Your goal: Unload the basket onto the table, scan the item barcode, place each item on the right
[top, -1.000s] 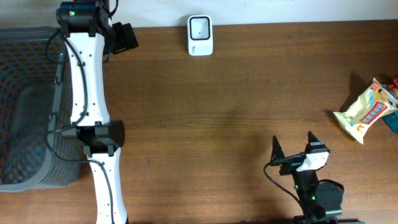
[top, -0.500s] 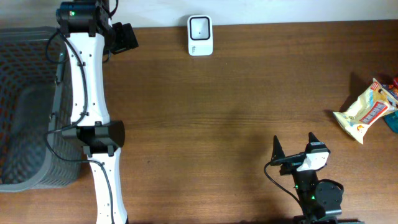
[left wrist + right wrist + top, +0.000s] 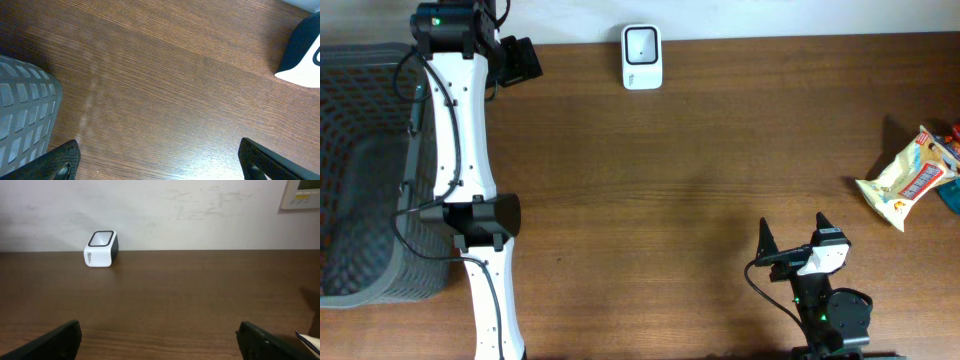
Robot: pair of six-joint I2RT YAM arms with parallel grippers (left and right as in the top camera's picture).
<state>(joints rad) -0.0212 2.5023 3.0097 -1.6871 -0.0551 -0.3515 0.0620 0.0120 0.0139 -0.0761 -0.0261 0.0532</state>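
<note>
Overhead: brown wooden table (image 3: 700, 150). A white scanner (image 3: 641, 57) stands at the far edge, middle, window facing up. A yellow-white snack packet (image 3: 905, 182) lies flat at the far right edge of the table, well apart from the scanner and from both arms, untouched. A grey mesh basket (image 3: 360, 170) sits off the left side. The white left arm (image 3: 460, 150) runs along the basket's rim, its head near the far left corner of the table. The right fingers (image 3: 764, 240) are a little nearer than the table's middle, right of centre, spread wide with nothing between them. Left wrist: the left fingers (image 3: 62, 160) show as two dark tips in the bottom corners, wide apart, with only bare wood between them. The basket corner is at the left and the scanner's dark-and-white edge is cut off at the top right. Right wrist: two dark tips are in the bottom corners, wide and empty. The scanner is on the table far ahead and to the left, close to the white wall (image 3: 165, 210), and a wall panel (image 3: 302, 192) is at the top right. A pale sliver at the lower right edge is too small to tell.
</note>
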